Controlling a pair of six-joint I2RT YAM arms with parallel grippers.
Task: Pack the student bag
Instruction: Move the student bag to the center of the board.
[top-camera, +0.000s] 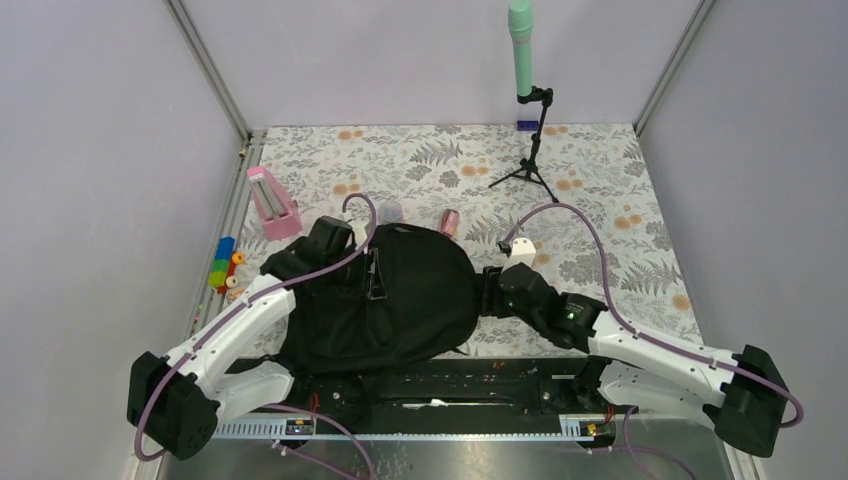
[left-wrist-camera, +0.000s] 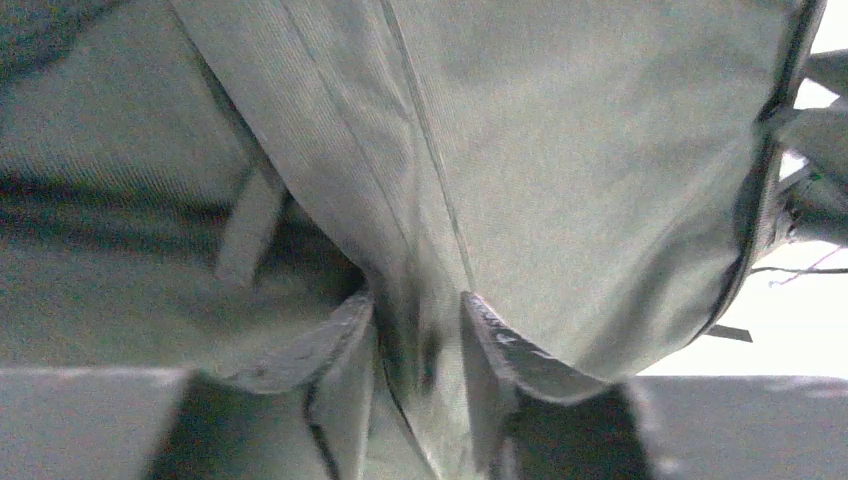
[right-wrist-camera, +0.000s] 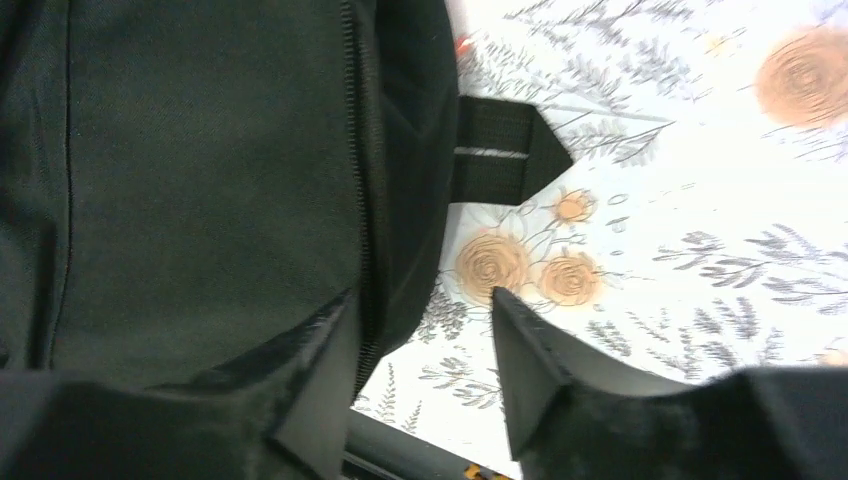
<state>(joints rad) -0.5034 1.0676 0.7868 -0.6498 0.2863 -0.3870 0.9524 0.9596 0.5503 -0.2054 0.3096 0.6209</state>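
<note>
The student bag (top-camera: 400, 300) lies flat on the floral desk (top-camera: 600, 190), near its front edge, between your two arms. Your left gripper (left-wrist-camera: 415, 320) is at the middle of the bag, its jaws a little apart with a ridge of fabric running up through the gap. From the wrist view you cannot tell whether that fold is pinched or only lying there. Your right gripper (right-wrist-camera: 420, 310) stands apart at the bag's right side. One finger (right-wrist-camera: 315, 360) is against the black cloth beside the zip (right-wrist-camera: 357, 150), the other hangs over bare desk, and only the bag's edge lies between them.

If you lift on the left, a loose fold may slide out. The soft bag may also drag toward the pink wedge-shaped object (top-camera: 272, 203) and the coloured blocks (top-camera: 226, 268) close by. Closing on the right as it stands would likely bite thick seam and zip teeth and could skid off, or snag the webbing strap (right-wrist-camera: 495, 150).

You cannot see a zip slider, whether any compartment is open, or what is inside. The left wrist view is washed pale and too close to place on the bag. The small pink item (top-camera: 449, 222) and pale item (top-camera: 390, 212) behind the bag are too small to name.
</note>
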